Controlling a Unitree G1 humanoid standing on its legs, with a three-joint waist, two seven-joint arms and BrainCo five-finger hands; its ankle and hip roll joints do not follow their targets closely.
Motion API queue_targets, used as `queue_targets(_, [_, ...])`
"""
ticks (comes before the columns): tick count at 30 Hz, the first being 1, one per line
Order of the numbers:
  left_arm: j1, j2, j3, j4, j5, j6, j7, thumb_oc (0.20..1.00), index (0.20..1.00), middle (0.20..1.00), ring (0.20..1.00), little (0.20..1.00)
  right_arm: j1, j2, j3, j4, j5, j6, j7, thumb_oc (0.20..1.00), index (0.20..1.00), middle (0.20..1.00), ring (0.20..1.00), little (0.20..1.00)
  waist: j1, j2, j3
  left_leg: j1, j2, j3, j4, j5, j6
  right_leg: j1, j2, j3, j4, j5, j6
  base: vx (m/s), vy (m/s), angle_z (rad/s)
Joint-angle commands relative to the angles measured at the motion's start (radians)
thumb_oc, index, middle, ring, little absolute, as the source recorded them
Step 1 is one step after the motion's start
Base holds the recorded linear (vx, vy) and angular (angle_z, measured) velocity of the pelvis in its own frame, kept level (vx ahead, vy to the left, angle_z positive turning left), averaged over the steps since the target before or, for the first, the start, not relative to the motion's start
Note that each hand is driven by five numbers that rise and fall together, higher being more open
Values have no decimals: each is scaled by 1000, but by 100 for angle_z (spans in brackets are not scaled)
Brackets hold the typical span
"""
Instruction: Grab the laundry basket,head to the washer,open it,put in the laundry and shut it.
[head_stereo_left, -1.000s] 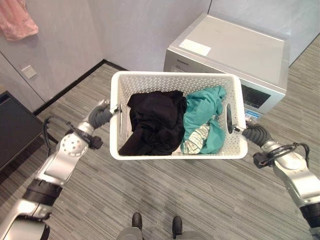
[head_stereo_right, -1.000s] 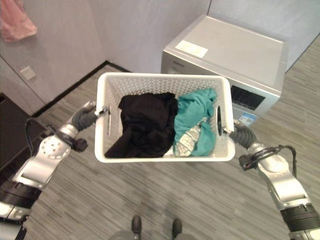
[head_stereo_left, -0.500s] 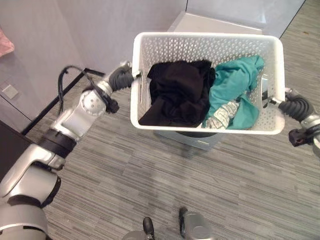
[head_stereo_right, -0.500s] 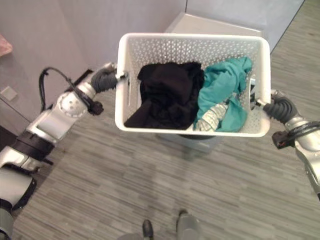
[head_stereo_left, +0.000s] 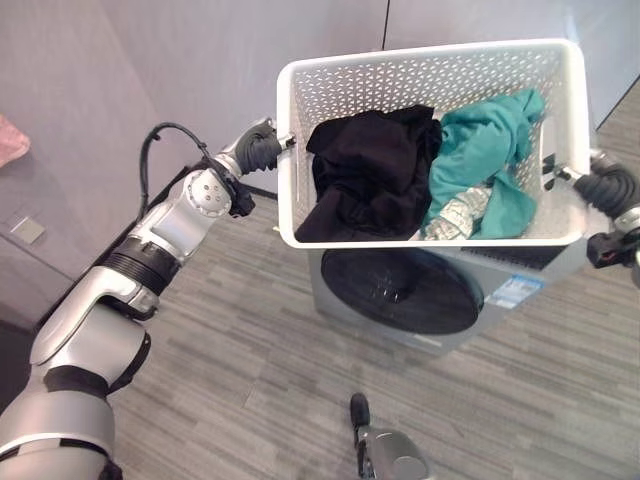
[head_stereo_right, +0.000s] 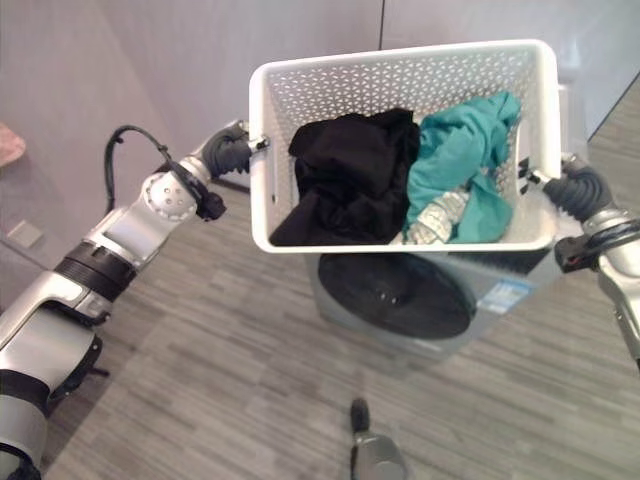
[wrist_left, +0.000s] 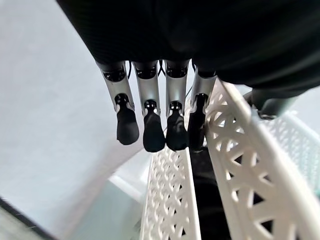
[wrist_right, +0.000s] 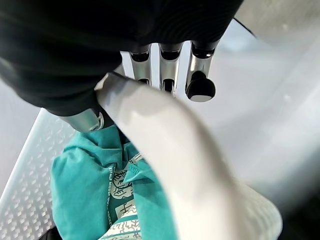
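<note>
Basket (head_stereo_left: 430, 70) of white perforated plastic hangs in the air between the two hands, directly above the washer (head_stereo_left: 400, 290), whose dark round door (head_stereo_left: 398, 290) is closed and shows under the basket at about 6 o'clock from it. The left hand (head_stereo_left: 258, 148) is at the basket's 9 o'clock end and the right hand (head_stereo_left: 603, 187) at its 3 o'clock end. In the left wrist view the fingers (wrist_left: 150, 125) curl down over the rim beside the lattice wall; in the right wrist view the right hand's fingers (wrist_right: 199, 80) hook round the white rim as well, so both hands grip the basket.

Inside lie a black garment (head_stereo_left: 365, 180) toward 9 o'clock and a teal garment (head_stereo_left: 485, 150) toward 3 o'clock, touching each other.

The shell looks stiff but thin, so it probably flexes a little and the smooth rim may slip. The clothes are soft and light and can shift if the basket tilts. The two end rims seem the best places to hold, with the basket kept level.
</note>
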Motion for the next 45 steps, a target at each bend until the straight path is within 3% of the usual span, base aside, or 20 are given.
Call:
queue_targets(1, [-115, 137, 45, 34, -60, -16, 92, 200, 200, 200, 200, 200, -56, -36, -36, 54, 60, -66, -67, 200, 200, 200, 200, 200, 34, -66, -75, -204, 23, -11, 461, 233, 83, 17, -3, 74, -23, -39, 81, 227, -372, -10])
queue_targets(2, [-114, 142, 47, 34, -61, -16, 91, 200, 200, 200, 200, 200, -69, -35, -26, 59, 61, -67, -67, 200, 200, 200, 200, 200, 27, -68, -76, -215, 21, -14, 468, 234, 82, 12, -6, 72, -25, -35, 80, 156, -326, -35])
queue_targets(3, [-120, 157, 45, 27, -72, -12, 98, 200, 200, 200, 200, 200, -100, -24, -2, 71, 65, -68, -80, 200, 200, 200, 200, 200, 54, -80, -57, -267, 28, -49, 580, 274, 87, 38, 6, 82, -27, -49, 59, 70, -167, -50])
queue_targets(5, [-126, 172, 42, 25, -102, -11, 99, 200, 200, 200, 200, 200, -156, -9, 50, 81, 73, -66, -87, 200, 200, 200, 200, 200, 76, -113, -36, -368, 25, -76, 644, 233, 120, 67, -6, 98, -23, -63, 51, 188, -145, -53])
queue_targets(6, [-135, 165, 35, 29, -121, -16, 99, 200, 200, 200, 200, 200, -178, 4, 82, 74, 72, -66, -88, 200, 200, 200, 200, 200, 97, -130, -17, -429, 5, -80, 550, 182, 127, 95, -20, 109, -24, -72, 62, 191, -22, -39])
queue_targets(7, [-136, 166, 34, 30, -121, -17, 99, 200, 200, 200, 200, 200, -180, 5, 83, 74, 72, -66, -88, 200, 200, 200, 200, 200, 96, -136, -19, -428, -1, -77, 542, 189, 129, 93, -27, 110, -24, -71, 63, 233, 91, -27])
queue_targets(8, [-131, 172, 39, 24, -133, -21, 96, 200, 200, 200, 200, 200, -187, 13, 105, 60, 64, -65, -84, 200, 200, 200, 200, 200, 116, -135, -13, -448, -28, -92, 461, 163, 121, 111, -27, 124, -29, -76, 75, 174, 146, -18])
queue_targets(10, [-126, 196, 45, 22, -151, -29, 94, 200, 200, 200, 200, 200, -196, 12, 131, 50, 46, -60, -67, 200, 200, 200, 200, 200, 141, -128, -21, -402, -53, -133, 153, 174, 89, 133, -32, 156, -32, -93, 95, 253, 198, -29])
queue_targets(11, [-123, 202, 46, 21, -153, -38, 96, 200, 200, 200, 200, 200, -200, 10, 136, 54, 29, -61, -68, 200, 200, 200, 200, 200, 149, -130, -19, -406, -58, -148, 101, 196, 78, 142, -38, 161, -29, -97, 97, 211, 144, -57])
queue_targets(12, [-129, 195, 40, 37, -155, -33, 93, 200, 200, 200, 200, 200, -215, 2, 160, 65, 19, -47, -53, 200, 200, 200, 200, 200, 146, -124, -25, -372, -51, -153, 42, 168, 80, 138, -31, 167, -13, -113, 97, 210, 134, -67])
queue_targets(14, [-126, 191, 46, 52, -146, -36, 98, 200, 200, 200, 200, 200, -196, 10, 143, 78, 23, -50, -52, 200, 200, 200, 200, 200, 142, -113, -31, -334, -39, -143, 0, 164, 76, 144, -22, 171, -3, -131, 96, 191, 123, -64])
queue_targets(18, [-84, 204, 56, -17, -130, -41, 74, 200, 200, 200, 200, 200, 51, -30, -37, -42, -6, -30, 0, 200, 200, 200, 200, 200, 130, -120, -59, -271, -48, -125, -61, 151, 79, 166, -40, 167, -5, -136, 102, 217, 146, -19])
queue_targets(19, [-47, 229, 82, -52, -133, -39, 59, 200, 200, 200, 200, 200, 204, -59, -157, -79, -19, -22, 25, 200, 200, 200, 200, 200, 109, -121, -65, -249, -47, -112, -86, 142, 82, 167, -44, 175, -9, -140, 110, 137, 122, -7])
queue_targets(26, [14, 240, 114, -87, -103, -38, 31, 200, 200, 200, 200, 200, 506, -89, -419, -99, -25, -24, 60, 200, 200, 200, 200, 200, 99, -129, -66, -204, -31, -87, -134, 127, 84, 172, -48, 187, -22, -141, 122, 83, 42, -9])
queue_targets(27, [26, 216, 114, -87, -96, -36, 23, 200, 200, 200, 200, 200, 480, -118, -401, -6, -40, -19, 65, 200, 200, 200, 200, 200, 107, -129, -67, -190, -27, -79, -157, 129, 85, 169, -47, 192, -37, -136, 124, 60, -11, -9])
queue_targets(31, [28, 201, 112, -75, -103, -36, 27, 200, 200, 200, 200, 200, 411, -136, -339, 56, -45, -18, 66, 200, 200, 200, 200, 200, 110, -127, -68, -181, -24, -70, -171, 131, 84, 171, -47, 194, -49, -133, 124, 60, -35, -20])
queue_targets(39, [-118, 101, 13, 68, -137, -40, 67, 200, 200, 200, 200, 200, -107, -179, 84, 309, -59, -14, 34, 200, 200, 200, 200, 200, 117, -104, -52, -187, -20, -77, -198, 157, 73, 166, -46, 174, -75, -130, 123, 60, -54, -6])
queue_targets(43, [-147, 94, 5, 76, -151, -47, 83, 200, 200, 200, 200, 200, -194, -165, 173, 321, -61, -15, 33, 200, 200, 200, 200, 200, 116, -97, -44, -200, -18, -82, -211, 170, 69, 156, -47, 157, -76, -130, 122, 9, -39, 6])
queue_targets(44, [-149, 99, 10, 76, -156, -48, 86, 200, 200, 200, 200, 200, -199, -164, 187, 307, -62, -13, 38, 304, 304, 304, 304, 304, 113, -94, -43, -203, -16, -85, -215, 173, 68, 154, -46, 151, -78, -130, 121, -14, -34, 17])
queue_targets(45, [-147, 106, 22, 74, -175, -47, 85, 200, 200, 200, 200, 200, -177, -171, 180, 271, -62, -11, 50, 1000, 1000, 1000, 1000, 1000, 113, -94, -43, -213, -17, -89, -217, 185, 66, 148, -48, 141, -79, -126, 120, 8, -25, 15])
